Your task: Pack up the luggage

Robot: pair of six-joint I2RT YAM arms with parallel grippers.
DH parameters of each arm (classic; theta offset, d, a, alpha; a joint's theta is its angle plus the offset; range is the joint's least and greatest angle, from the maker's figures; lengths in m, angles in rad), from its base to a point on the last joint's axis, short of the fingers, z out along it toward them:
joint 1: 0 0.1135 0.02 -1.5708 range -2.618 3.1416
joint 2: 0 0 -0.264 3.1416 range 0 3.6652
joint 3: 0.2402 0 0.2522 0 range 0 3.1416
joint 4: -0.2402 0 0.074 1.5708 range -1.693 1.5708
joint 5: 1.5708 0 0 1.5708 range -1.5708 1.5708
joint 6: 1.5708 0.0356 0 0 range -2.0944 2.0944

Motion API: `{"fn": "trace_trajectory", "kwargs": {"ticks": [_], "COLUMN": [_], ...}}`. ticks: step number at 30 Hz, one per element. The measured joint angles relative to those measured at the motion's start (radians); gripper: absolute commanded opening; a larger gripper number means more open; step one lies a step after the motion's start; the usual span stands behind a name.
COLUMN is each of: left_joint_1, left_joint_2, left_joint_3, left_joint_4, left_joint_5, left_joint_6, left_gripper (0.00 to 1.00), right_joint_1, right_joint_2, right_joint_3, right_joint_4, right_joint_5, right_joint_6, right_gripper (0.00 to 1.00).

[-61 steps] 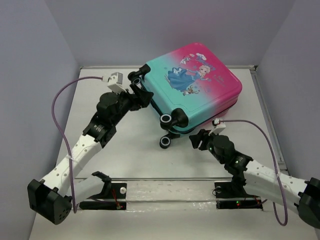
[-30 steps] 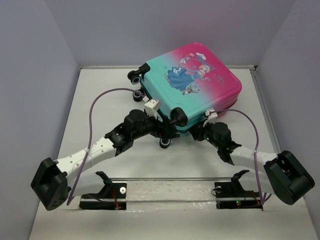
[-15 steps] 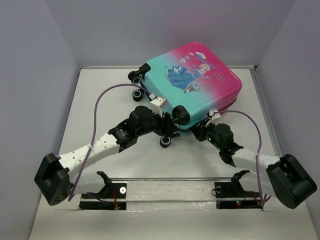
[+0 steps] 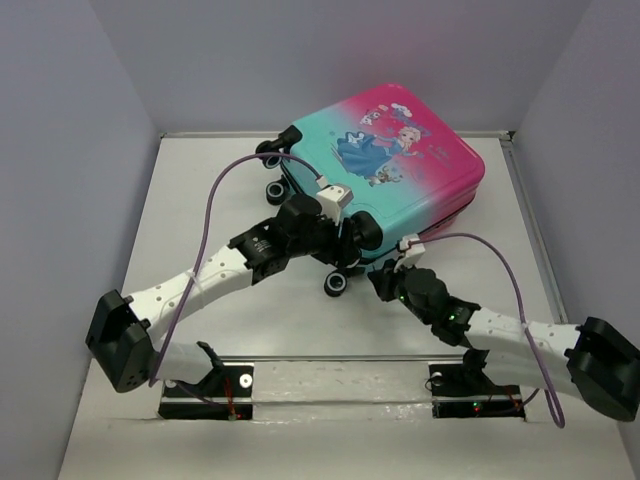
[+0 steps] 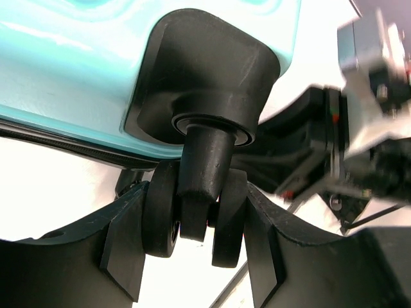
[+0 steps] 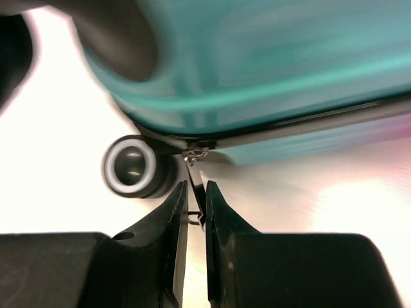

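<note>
Both have reached luggage (image 4: 400, 170); left fingers (image 5: 122, 247) clasp wheel (image 5: 160, 218); right fingers (image 6: 168, 240) pinch zipper (image 6: 194, 172).

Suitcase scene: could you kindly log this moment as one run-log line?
suitcase: closed, lying flat | left tool: clamped around wheel | right tool: pinching zipper pull

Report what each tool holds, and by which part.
Left tool clamps the suitcase by a wheel, one finger on each side. Right tool pinches its zipper pull at the seam.
</note>
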Motion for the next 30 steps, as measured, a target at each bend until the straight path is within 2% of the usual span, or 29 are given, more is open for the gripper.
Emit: {"fn": "trace_trajectory", "kwargs": {"ticks": [4, 8, 19, 21, 22, 23, 26, 28, 30], "left_joint_1": [0.008, 0.024, 0.102, 0.115, 0.120, 0.121, 0.112, 0.087, 0.070], "left_joint_2": [0.003, 0.003, -0.014, -0.014, -0.014, -0.014, -0.015, -0.014, -0.010], "left_joint_3": [0.000, 0.000, 0.000, 0.000, 0.000, -0.001, -0.003, -0.012, -0.021], "left_joint_4": [0.001, -0.002, -0.037, -0.035, -0.033, -0.028, -0.002, 0.054, 0.103], "left_joint_5": [-0.001, 0.022, -0.011, -0.026, -0.030, -0.031, -0.008, 0.006, 0.026], "left_joint_6": [0.001, -0.002, 0.049, 0.050, 0.047, 0.040, -0.013, -0.052, -0.093], "left_gripper": [0.06, 0.06, 0.06, 0.06, 0.06, 0.06, 0.06, 0.08, 0.10], "right_joint_1": [0.149, 0.240, 0.275, 0.275, 0.275, 0.276, 0.305, 0.376, 0.453], "right_joint_2": [0.115, 0.312, 0.843, 0.915, 0.928, 0.934, 0.887, 0.810, 0.677], "right_joint_3": [0.095, 0.190, 0.371, 0.421, 0.431, 0.433, 0.341, 0.233, 0.092], "right_joint_4": [-0.036, 0.047, 0.715, 0.786, 0.800, 0.812, 0.841, 0.842, 0.811], "right_joint_5": [0.174, 0.315, 0.540, 0.579, 0.588, 0.592, 0.516, 0.464, 0.432], "right_joint_6": [0.032, 0.074, 0.217, 0.241, 0.244, 0.248, 0.266, 0.286, 0.328], "right_gripper": [0.07, 0.07, 0.07, 0.18, 0.29, 0.58, 0.86, 0.91, 0.92]}}
